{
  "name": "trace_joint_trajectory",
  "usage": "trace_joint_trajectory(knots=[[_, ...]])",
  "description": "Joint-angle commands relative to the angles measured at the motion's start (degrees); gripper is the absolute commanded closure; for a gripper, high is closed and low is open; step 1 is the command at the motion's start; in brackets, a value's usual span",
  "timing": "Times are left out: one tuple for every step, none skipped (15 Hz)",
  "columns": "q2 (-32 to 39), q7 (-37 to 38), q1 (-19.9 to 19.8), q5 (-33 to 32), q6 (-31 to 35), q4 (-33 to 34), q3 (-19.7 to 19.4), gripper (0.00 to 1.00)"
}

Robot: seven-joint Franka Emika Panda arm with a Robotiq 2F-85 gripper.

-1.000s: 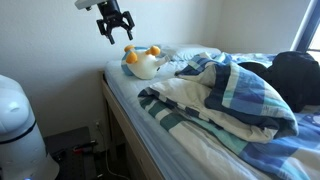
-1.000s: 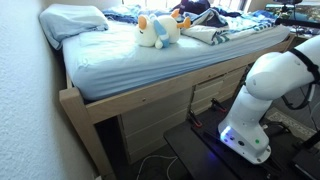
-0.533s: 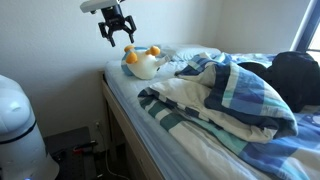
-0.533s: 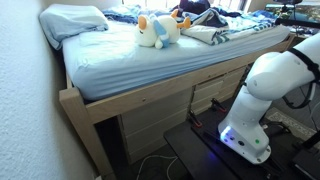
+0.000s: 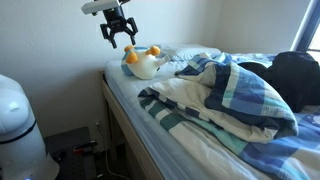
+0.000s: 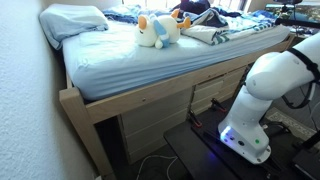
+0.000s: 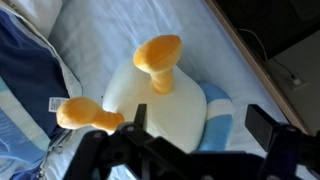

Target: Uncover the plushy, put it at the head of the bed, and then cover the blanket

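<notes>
Our gripper (image 5: 118, 40) hangs in the air with its jaws spread wide and nothing between them. Just beneath it and slightly off to one side, not touching it, the plushy (image 5: 143, 64) lies uncovered on the light blue sheet of the bed (image 5: 172, 143). In the wrist view the plushy (image 7: 165, 100) fills the space below the hand: white rounded body, two yellow-orange parts sticking out, a patch of light blue on the side near one finger. Beyond the plushy, away from the hand, the blanket (image 5: 235, 95) is bunched in a striped blue and white heap with its white underside showing, and its edge lies close beside the toy (image 6: 158, 30). A black bundle (image 5: 295, 75) rests behind the blanket, well apart from the hand. In an exterior view the light blue pillow (image 6: 72, 20) sits further along the bed from the plushy.
</notes>
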Motion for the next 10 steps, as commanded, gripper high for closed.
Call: trace_joint_trajectory(knots=[[3.12,1.08,-0.11,2.47,0.24,1.57,0.36,0.0],[3.89,1.02,0.33,3.42,0.48,1.79,0.46,0.0],[3.6,1.46,0.98,4.68,1.0,0.66,1.29,0.0],[4.22,1.46,1.23,5.52,1.35,0.58,1.83,0.0],[5.08,1.38,1.69,6.49,1.74,0.75,2.53,0.0],[5.63,1.2,2.05,7.36,2.15,0.76,2.97,0.0],[6.6,1.06,2.35,7.99,2.44,1.19,3.5,0.0],[7.38,1.21,2.71,8.71,2.97,1.38,4.16,0.0],[8.08,1.64,2.63,8.7,3.71,1.38,5.02,0.0],[8.59,2.01,2.58,8.47,4.44,1.37,5.63,0.0]])
